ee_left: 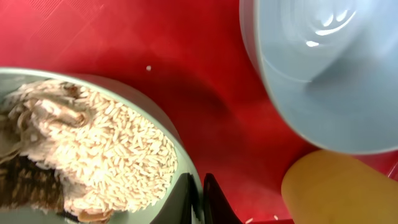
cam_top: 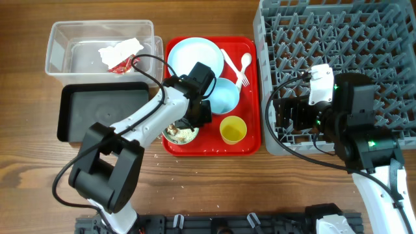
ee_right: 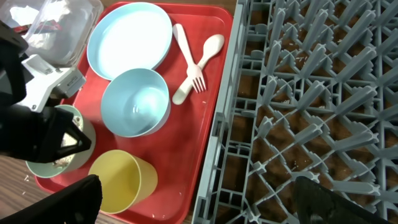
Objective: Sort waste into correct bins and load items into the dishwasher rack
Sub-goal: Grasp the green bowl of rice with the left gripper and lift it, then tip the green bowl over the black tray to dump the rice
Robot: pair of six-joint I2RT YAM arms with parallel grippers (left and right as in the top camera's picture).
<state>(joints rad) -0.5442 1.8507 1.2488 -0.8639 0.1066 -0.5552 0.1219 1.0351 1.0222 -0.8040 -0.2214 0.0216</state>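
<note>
My left gripper is shut on the rim of the pale green bowl. The bowl holds beige-brown food scraps and sits at the front left of the red tray. Also on the tray are a light blue bowl, a yellow cup, a light blue plate, and a white fork and spoon. My right gripper is open and empty over the left edge of the grey rack.
The clear tub at the back left holds the red-and-white wrapper. The black tray lies in front of it, left of the red tray. Small crumbs lie on the wood near the red tray's front edge.
</note>
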